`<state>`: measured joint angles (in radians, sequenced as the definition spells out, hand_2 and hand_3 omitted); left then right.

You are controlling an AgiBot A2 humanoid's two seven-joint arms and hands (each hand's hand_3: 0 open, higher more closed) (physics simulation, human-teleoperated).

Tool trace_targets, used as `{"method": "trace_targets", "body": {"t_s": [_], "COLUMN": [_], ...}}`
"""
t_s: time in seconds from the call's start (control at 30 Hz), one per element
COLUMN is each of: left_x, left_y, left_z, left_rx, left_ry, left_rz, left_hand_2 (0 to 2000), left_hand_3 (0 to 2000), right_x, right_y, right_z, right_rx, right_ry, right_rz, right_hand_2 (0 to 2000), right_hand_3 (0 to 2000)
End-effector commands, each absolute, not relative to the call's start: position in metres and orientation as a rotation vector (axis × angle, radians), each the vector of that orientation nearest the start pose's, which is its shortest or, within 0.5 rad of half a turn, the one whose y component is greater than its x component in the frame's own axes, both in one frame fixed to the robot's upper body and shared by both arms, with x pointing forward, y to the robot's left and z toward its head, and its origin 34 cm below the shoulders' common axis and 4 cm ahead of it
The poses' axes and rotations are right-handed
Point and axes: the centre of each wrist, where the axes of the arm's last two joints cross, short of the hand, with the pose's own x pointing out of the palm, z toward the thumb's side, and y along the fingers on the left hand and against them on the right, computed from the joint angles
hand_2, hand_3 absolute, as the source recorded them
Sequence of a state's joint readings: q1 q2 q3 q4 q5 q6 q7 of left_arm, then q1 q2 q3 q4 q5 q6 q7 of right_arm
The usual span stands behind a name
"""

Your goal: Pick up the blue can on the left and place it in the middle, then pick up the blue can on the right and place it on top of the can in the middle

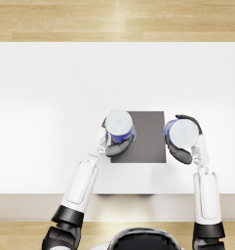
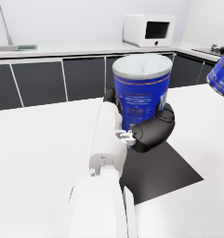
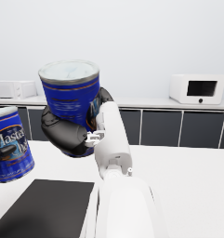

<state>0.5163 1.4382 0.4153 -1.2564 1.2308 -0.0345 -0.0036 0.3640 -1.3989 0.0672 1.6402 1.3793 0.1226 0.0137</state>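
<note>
A blue can (image 1: 120, 125) in the left hand's (image 1: 120, 145) grasp, another can (image 1: 181, 133) in the right hand's (image 1: 182, 149).

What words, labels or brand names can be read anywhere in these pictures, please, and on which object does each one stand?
"Master": white script on the blue can held by the left hand, seen in the right wrist view; a second line below it is cut off and blurred.
The blue can in the left wrist view bears small print, too blurred to read.
The can in the right hand: no readable text.
</note>
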Motion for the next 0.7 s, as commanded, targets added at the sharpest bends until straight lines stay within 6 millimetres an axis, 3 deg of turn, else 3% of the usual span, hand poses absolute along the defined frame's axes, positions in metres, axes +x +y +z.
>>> {"method": "trace_targets", "body": {"t_s": [0.03, 0.33, 0.37, 0.5, 0.6, 0.63, 0.67, 0.7], "left_x": [0.335, 0.347, 0.349, 0.353, 0.344, 0.350, 0.349, 0.348], "left_y": [0.097, 0.082, 0.082, 0.083, 0.084, 0.083, 0.083, 0.083], "left_z": [0.164, 0.104, 0.098, 0.081, 0.072, 0.079, 0.080, 0.081], "left_rx": [0.056, 0.054, 0.129, 0.105, 0.087, 0.115, 0.097, 0.098], "left_ry": [-0.108, -0.103, -0.014, 0.054, 0.045, 0.047, 0.005, -0.016], "left_rz": [-2.017, -2.002, -2.055, -2.044, -2.047, -2.050, -2.025, -2.022], "left_hand_2": [2000, 2000, 2000, 2000, 2000, 639, 0, 0], "left_hand_3": [1520, 1520, 1520, 1520, 1520, 1193, 867, 540], "right_x": [0.286, 0.283, 0.283, 0.282, 0.281, 0.282, 0.283, 0.285], "right_y": [-0.194, -0.188, -0.188, -0.187, -0.184, -0.182, -0.179, -0.175], "right_z": [0.235, 0.238, 0.238, 0.241, 0.244, 0.246, 0.247, 0.248], "right_rx": [-0.407, -0.408, -0.407, -0.413, -0.421, -0.425, -0.425, -0.424], "right_ry": [-0.379, -0.399, -0.401, -0.416, -0.428, -0.434, -0.437, -0.440], "right_rz": [1.769, 1.783, 1.782, 1.780, 1.790, 1.795, 1.804, 1.813], "right_hand_2": [2000, 2000, 2000, 2000, 2000, 2000, 2000, 2000], "right_hand_3": [1520, 1520, 1520, 1520, 1520, 1520, 1520, 1520]}}
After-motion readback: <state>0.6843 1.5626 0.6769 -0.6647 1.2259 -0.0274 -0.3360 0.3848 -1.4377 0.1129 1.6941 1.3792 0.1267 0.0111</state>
